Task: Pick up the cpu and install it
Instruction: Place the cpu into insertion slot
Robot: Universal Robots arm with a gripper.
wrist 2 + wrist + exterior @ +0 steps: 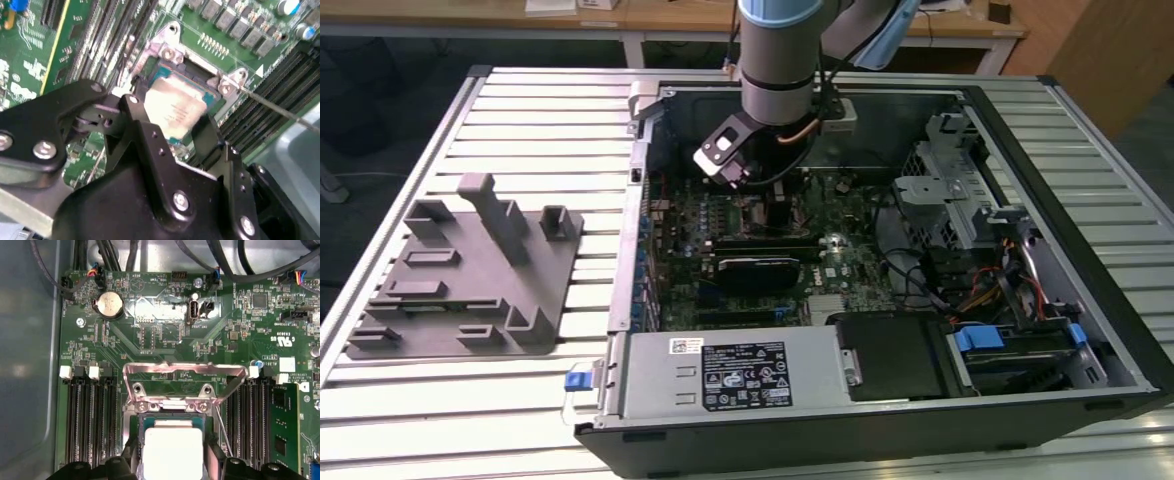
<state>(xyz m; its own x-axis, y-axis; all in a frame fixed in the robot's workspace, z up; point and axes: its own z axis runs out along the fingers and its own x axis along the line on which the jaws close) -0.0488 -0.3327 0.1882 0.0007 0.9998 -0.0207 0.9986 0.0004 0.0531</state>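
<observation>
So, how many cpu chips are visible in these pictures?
1. The cpu is held by the gripper at the open socket on the motherboard. More could be hidden elsewhere in the case.

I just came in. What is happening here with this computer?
A robot arm reaches into an open computer case. Its gripper holds the cpu between its fingers, right at the socket on the motherboard. The socket's metal plate is flipped open. I cannot tell whether the cpu is fully seated.
</observation>
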